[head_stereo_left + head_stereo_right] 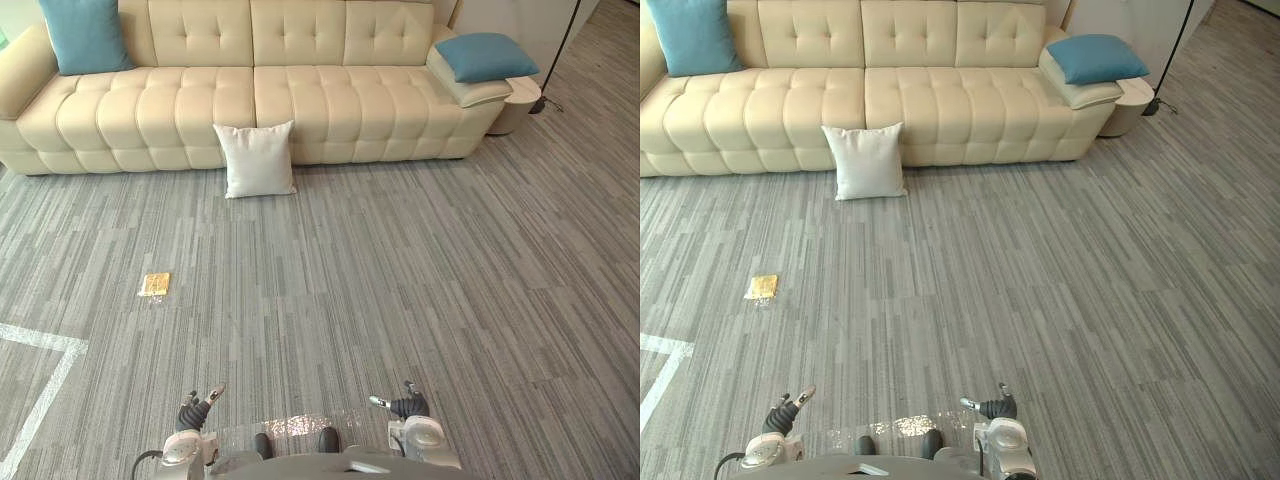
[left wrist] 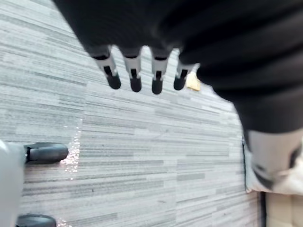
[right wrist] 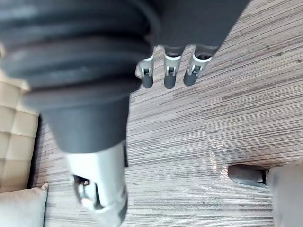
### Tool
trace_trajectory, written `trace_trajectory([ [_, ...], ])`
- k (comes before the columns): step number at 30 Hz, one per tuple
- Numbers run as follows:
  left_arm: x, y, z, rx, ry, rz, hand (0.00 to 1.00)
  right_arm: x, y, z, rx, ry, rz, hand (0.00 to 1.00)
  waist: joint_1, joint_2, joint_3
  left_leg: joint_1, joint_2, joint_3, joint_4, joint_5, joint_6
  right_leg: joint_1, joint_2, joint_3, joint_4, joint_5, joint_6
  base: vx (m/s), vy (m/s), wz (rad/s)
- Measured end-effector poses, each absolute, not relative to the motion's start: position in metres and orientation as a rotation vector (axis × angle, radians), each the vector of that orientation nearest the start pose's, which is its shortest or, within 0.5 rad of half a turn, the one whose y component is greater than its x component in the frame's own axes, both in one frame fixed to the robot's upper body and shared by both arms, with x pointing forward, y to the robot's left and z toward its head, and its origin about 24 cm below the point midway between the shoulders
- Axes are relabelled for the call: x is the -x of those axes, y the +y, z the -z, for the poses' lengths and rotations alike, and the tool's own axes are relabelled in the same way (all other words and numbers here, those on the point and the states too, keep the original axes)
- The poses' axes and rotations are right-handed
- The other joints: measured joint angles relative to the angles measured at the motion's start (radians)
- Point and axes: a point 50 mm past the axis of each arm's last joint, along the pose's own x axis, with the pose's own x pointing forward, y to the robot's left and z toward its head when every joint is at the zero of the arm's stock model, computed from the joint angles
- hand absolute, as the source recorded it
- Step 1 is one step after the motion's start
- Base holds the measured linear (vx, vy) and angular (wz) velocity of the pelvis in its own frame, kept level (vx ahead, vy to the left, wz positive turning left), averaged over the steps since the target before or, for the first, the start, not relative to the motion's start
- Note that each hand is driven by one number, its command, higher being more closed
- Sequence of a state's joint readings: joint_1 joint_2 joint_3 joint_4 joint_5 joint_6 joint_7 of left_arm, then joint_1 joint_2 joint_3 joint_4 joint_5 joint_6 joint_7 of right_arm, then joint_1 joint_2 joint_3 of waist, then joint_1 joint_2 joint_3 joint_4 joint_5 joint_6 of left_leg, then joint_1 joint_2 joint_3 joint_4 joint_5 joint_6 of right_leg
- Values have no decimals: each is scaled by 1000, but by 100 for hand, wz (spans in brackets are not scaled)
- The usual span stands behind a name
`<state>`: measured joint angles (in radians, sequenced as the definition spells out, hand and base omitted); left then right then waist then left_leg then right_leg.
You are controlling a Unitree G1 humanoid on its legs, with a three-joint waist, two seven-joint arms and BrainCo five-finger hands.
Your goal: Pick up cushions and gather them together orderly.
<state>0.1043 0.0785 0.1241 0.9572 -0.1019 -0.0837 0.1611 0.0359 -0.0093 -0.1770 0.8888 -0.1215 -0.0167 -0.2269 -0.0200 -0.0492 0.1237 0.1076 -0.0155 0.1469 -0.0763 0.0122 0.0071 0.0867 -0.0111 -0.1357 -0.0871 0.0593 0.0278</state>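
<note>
white cushion [image 1: 258, 159] upright, leaning on sofa [image 1: 300, 90] front | left hand [image 1: 195, 409], right hand [image 1: 405, 404] relaxed, empty

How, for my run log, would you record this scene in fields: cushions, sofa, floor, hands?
sofa: cream, tufted
white cushion: on the carpet, upright, leaning on the sofa front
left blue cushion: on the seat's left end, against the backrest
right blue cushion: lying on the right armrest
yellow item: flat on the carpet, left of centre
left hand: open, empty, well above the carpet
right hand: open, empty, well above the carpet
</note>
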Motion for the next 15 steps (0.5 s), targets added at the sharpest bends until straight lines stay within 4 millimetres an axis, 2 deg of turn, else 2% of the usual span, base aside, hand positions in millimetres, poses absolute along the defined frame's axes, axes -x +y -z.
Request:
trace_trajectory([
  [7,-93,216,155,7,1026,-438,0,-121,-202,149,60,1003,434,0,3,4,2,1,0,0,0,1,-2,2,0,-3,0,0,0,0,0,0],
  [15,-84,220,158,42,1063,-480,0,-110,-208,154,11,1056,495,0,9,8,4,11,0,-3,-1,1,-1,14,0,-8,0,-2,2,0,0,0],
])
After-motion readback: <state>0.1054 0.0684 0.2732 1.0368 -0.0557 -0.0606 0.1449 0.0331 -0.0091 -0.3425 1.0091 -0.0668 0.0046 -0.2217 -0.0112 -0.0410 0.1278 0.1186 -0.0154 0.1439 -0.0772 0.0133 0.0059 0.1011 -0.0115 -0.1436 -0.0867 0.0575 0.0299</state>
